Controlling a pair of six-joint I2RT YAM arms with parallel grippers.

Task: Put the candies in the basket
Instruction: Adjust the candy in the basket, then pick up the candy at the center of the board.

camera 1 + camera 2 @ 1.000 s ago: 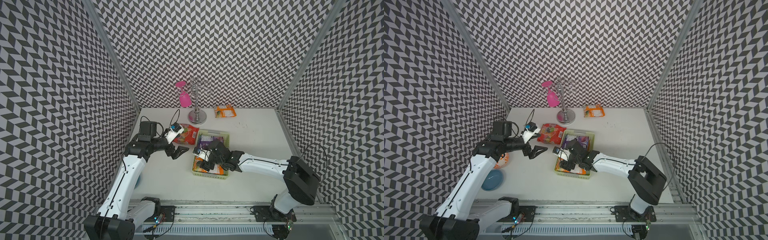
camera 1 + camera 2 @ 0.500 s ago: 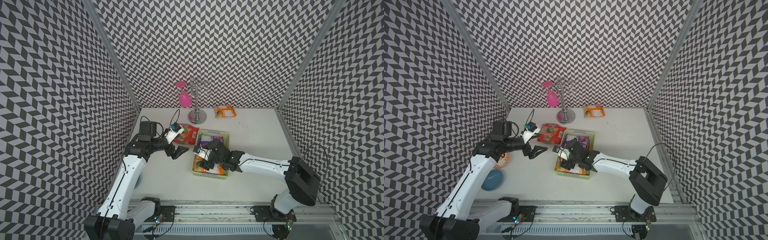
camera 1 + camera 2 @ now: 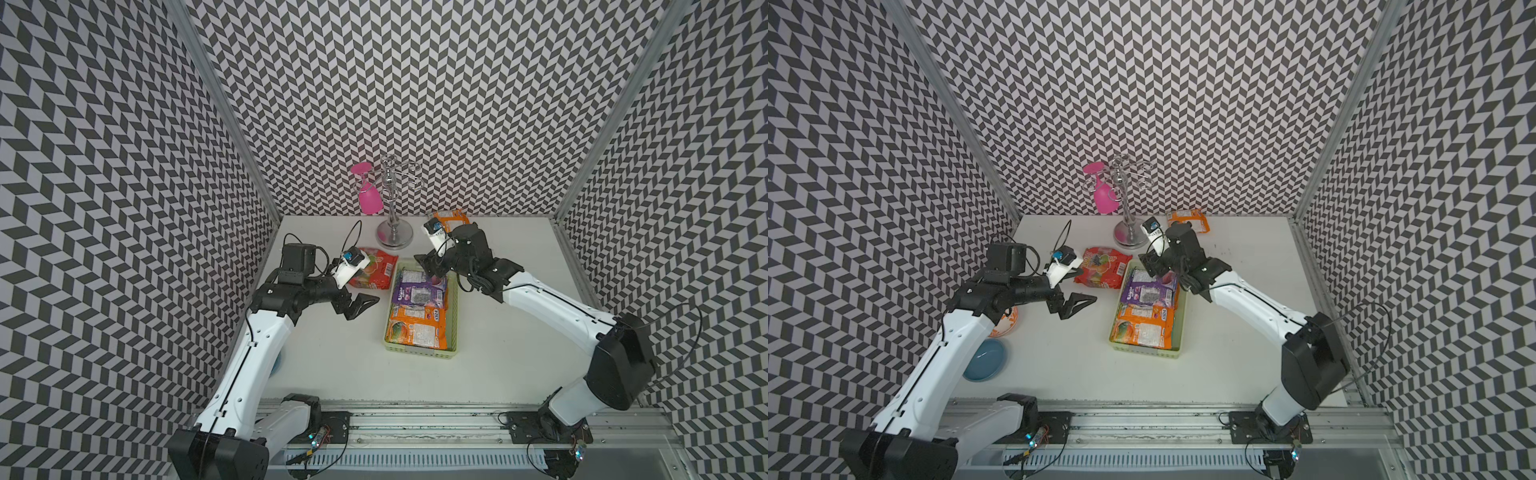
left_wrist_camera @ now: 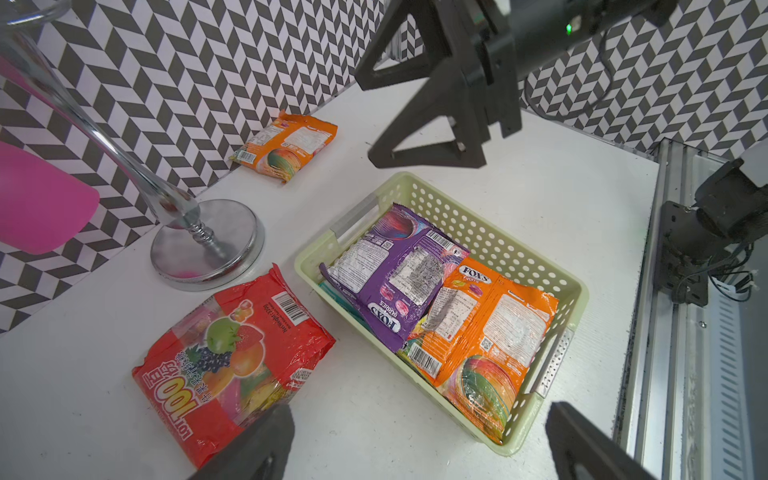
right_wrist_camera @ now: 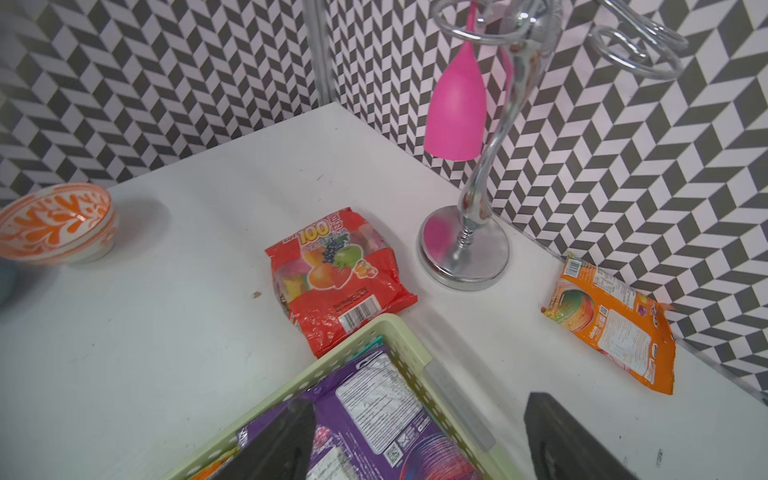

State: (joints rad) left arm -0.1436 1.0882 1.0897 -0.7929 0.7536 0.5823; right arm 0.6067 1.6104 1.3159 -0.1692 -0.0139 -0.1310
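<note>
In a top view the patterned bowl (image 3: 1007,326) and blue plate (image 3: 984,359) sit well left of the basket (image 3: 420,353); the right wrist view catches the bowl too, the left wrist view neither. The left gripper (image 3: 360,302) hangs just left of the basket as a second ago, jaws wide apart and empty; the red bag (image 3: 374,272) lies flat against the basket's far left corner. Inside, a purple packet (image 3: 419,293) overlaps the near orange packet (image 3: 415,330); only the wrist views reveal a teal packet (image 4: 338,299) edging out beneath. The right gripper (image 3: 428,266) has risen from the basket's near half and hovers over its far end, jaws apart, holding nothing. The far orange packet (image 3: 451,217) lies beyond the basket at the back wall; right of the basket the table (image 3: 519,353) runs open to the side wall.
</note>
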